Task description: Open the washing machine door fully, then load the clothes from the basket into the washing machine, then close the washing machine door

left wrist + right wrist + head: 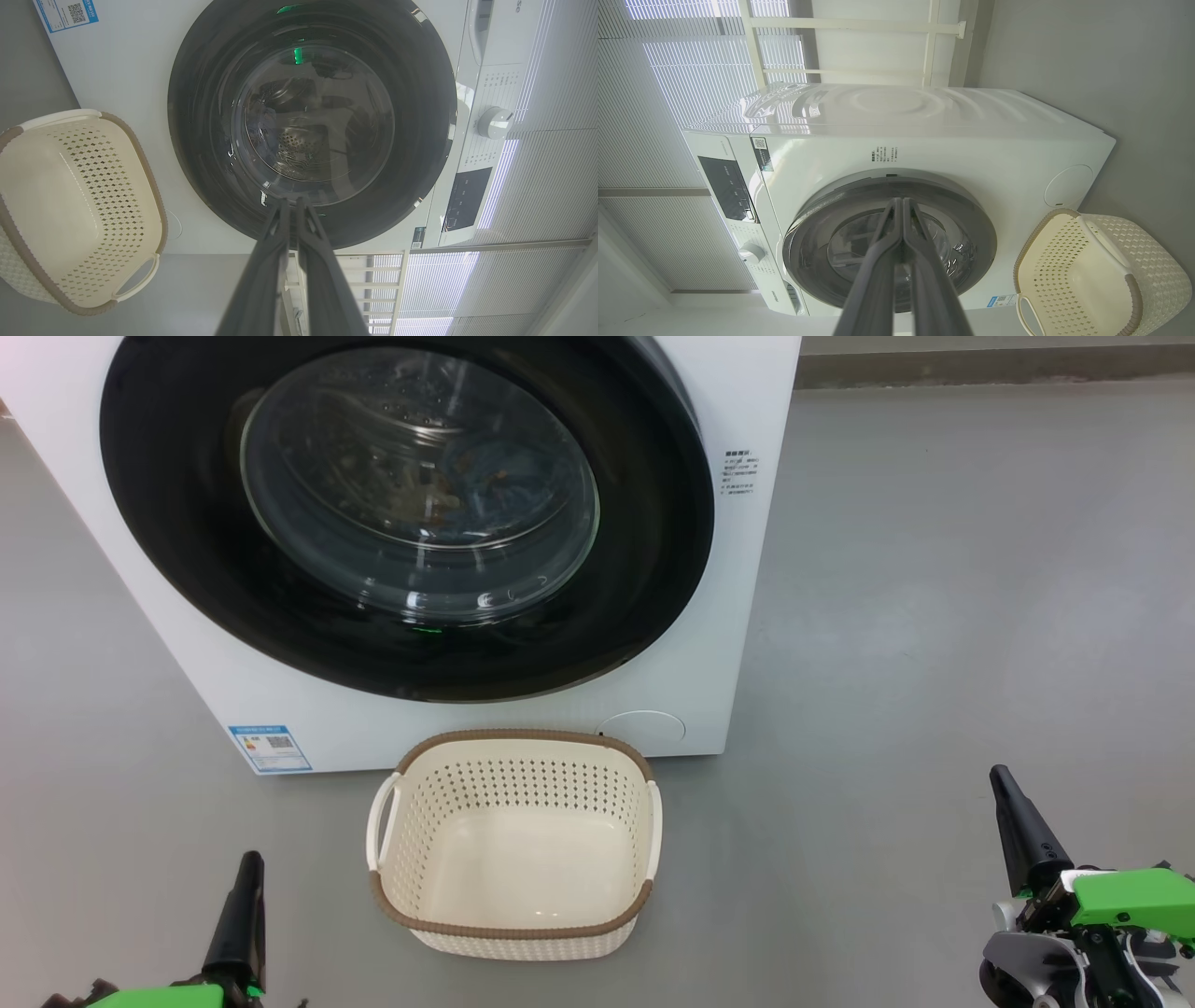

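The white washing machine [719, 616] stands ahead, and the washing machine door [177, 541], with its black rim and clear glass bowl, lies closed against its front. Through the glass I see light-blue clothes [481, 481] with orange-brown marks inside the drum. The cream basket [523, 736] sits on the floor in front of the machine with nothing in it. My left gripper [250, 861] is low on the left and my right gripper [1001, 775] low on the right. Both are shut on nothing and clear of the basket. The shut left gripper [292, 201] and right gripper [903, 201] point at the door.
Grey floor [934, 616] spreads to the right of the machine. A blue label [269, 749] sits at the machine's lower left corner. The control panel with its knob [493, 122] lies above the door. White blinds [668, 70] hang behind the machine.
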